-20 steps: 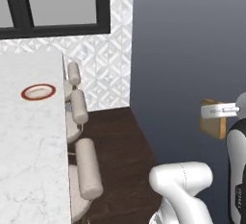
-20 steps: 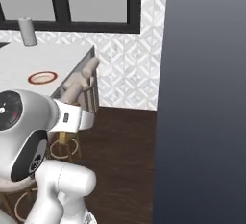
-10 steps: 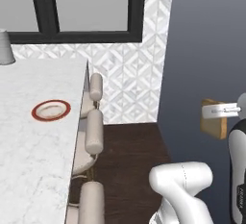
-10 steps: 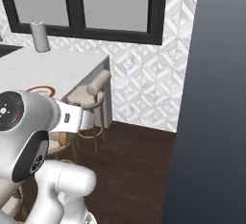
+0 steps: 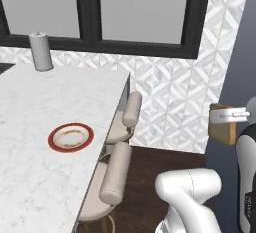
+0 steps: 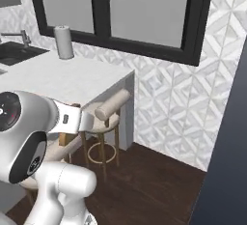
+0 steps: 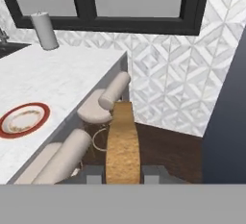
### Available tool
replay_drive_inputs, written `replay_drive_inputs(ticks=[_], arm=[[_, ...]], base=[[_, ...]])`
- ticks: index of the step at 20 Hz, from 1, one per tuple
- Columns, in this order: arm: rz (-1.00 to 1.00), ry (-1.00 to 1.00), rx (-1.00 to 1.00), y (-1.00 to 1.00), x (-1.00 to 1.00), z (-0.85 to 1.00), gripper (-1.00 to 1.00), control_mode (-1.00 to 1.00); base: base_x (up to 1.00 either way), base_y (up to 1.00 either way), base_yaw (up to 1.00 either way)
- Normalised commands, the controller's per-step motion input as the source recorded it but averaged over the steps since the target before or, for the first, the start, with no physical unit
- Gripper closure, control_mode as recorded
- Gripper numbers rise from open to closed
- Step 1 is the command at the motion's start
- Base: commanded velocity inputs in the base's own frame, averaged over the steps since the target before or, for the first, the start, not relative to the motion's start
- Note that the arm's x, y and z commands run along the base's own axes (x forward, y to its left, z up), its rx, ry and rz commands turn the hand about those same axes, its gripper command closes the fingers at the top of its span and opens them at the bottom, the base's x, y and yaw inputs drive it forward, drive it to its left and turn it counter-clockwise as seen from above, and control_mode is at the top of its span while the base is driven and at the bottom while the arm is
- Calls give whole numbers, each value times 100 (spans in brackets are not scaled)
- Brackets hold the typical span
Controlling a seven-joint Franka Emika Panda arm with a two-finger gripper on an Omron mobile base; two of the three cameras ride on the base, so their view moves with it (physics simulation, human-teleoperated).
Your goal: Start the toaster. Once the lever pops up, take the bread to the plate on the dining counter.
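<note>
Left base view puts the plate (image 5: pixel 70 137) on the bench (image 5: pixel 30 187), well left of my arm, with two stools (image 5: pixel 116 174) tucked along the bench's right edge. At the far right I see the bread (image 5: pixel 223 124) held high in the end effector (image 5: pixel 235 113), out over the floor and well apart from the plate. A slice dropped here lands on the floor, so I judge a loose pinch the main risk.

Right base view shows the arm's big joint close up and a white link crossing in front of a stool; the bread is mostly hidden here, and the plate is out of frame. It does show a grey cylinder (image 6: pixel 63 42) at the far end of the bench and a sink beyond it.

Hand view gives what the others lack: the fingers (image 7: pixel 94 174) closed partway on the slice, edge-on between them. If I swing left low, the bread could clip a stool back or the bench edge.
</note>
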Motion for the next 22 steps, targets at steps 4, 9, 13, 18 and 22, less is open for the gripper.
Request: replay_drive_inputs(ticks=[4,9,13,18,22], arm=[[0,0,0,0,0,0,100,100],[0,0,0,0,0,0,100,100],[0,0,0,0,0,0,100,100],[0,0,0,0,0,0,100,100],[0,0,0,0,0,0,100,100]], base=[[88,-9,70],[27,-2,86],[36,-1,88],[31,-1,91],[42,-3,86]])
